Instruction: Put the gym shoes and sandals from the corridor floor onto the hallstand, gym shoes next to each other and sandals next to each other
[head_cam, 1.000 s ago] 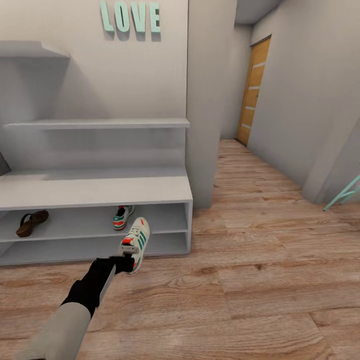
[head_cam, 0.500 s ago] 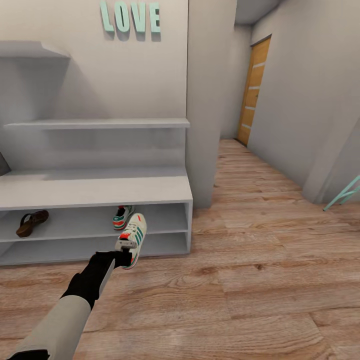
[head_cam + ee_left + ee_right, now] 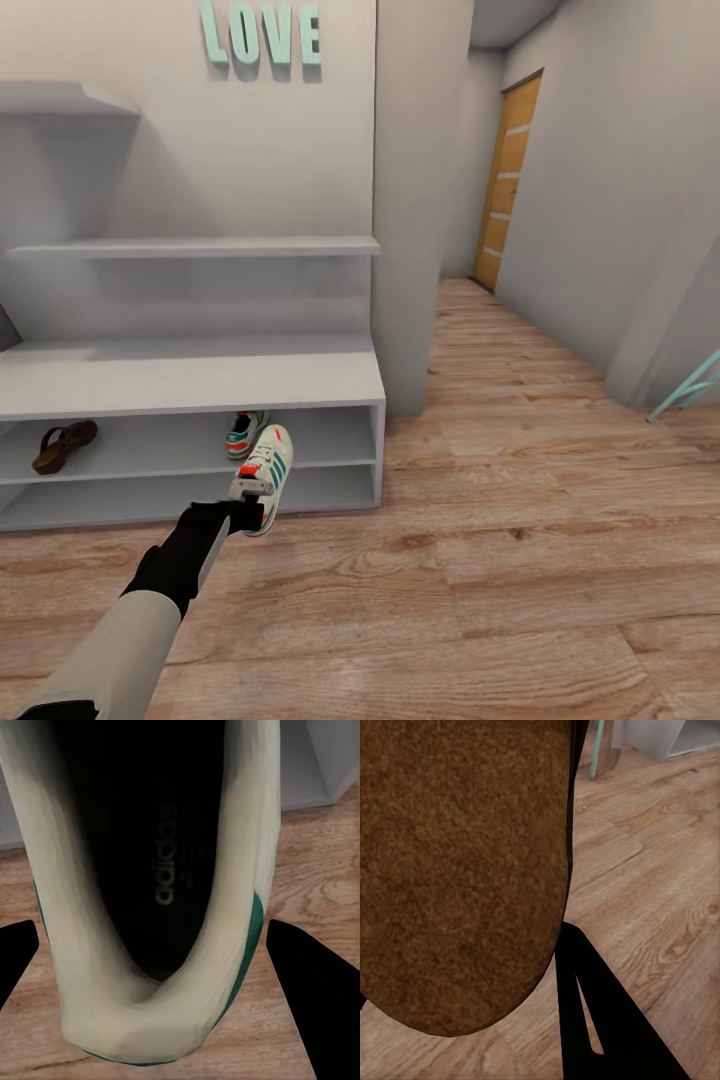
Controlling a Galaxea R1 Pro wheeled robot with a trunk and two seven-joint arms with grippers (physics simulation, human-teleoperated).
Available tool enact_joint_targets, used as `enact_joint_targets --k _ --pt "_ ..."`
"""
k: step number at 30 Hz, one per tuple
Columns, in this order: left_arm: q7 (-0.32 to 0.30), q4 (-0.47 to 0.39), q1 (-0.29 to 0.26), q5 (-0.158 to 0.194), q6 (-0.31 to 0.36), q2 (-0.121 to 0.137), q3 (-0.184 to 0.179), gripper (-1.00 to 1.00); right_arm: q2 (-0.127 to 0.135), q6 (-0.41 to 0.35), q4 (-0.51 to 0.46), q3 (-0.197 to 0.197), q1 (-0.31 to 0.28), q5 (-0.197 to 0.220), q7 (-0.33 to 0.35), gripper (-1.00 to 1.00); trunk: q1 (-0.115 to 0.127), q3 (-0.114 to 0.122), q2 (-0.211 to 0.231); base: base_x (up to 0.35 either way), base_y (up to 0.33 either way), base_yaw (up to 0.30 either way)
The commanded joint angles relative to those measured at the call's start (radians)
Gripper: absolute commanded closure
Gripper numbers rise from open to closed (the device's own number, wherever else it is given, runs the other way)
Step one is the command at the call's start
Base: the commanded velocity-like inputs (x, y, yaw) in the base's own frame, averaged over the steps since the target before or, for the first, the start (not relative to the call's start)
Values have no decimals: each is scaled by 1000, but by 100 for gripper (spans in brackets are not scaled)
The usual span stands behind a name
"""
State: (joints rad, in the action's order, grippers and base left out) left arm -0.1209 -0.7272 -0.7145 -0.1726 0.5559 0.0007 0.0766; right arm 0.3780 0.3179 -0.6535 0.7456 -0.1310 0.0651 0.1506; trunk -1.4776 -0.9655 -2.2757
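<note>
Home corridor: hallstand, door

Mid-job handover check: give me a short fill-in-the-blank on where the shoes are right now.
1. The left gripper holds a gym shoe by its ____ end.
2. The other gym shoe sits in the hallstand's ____ open shelf row.
3. At the far left of that same row lies one ____.
4. The brown footbed between the right gripper's fingers belongs to a ____.

Missing words: heel; upper; sandal; sandal
</note>
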Motion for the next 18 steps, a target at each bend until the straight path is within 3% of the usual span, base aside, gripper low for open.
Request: enact_joint_targets --k 1,18 --pt "-10 -1 0 -11 4 -1 4 100 0 1 1 3 -1 10 10 100 -4 -4 -7 0 0 0" --pt "-6 11 -1 -10 2 -2 15 100 -1 3 -2 5 -1 12 7 100 -69 -69 -126 0 0 0"
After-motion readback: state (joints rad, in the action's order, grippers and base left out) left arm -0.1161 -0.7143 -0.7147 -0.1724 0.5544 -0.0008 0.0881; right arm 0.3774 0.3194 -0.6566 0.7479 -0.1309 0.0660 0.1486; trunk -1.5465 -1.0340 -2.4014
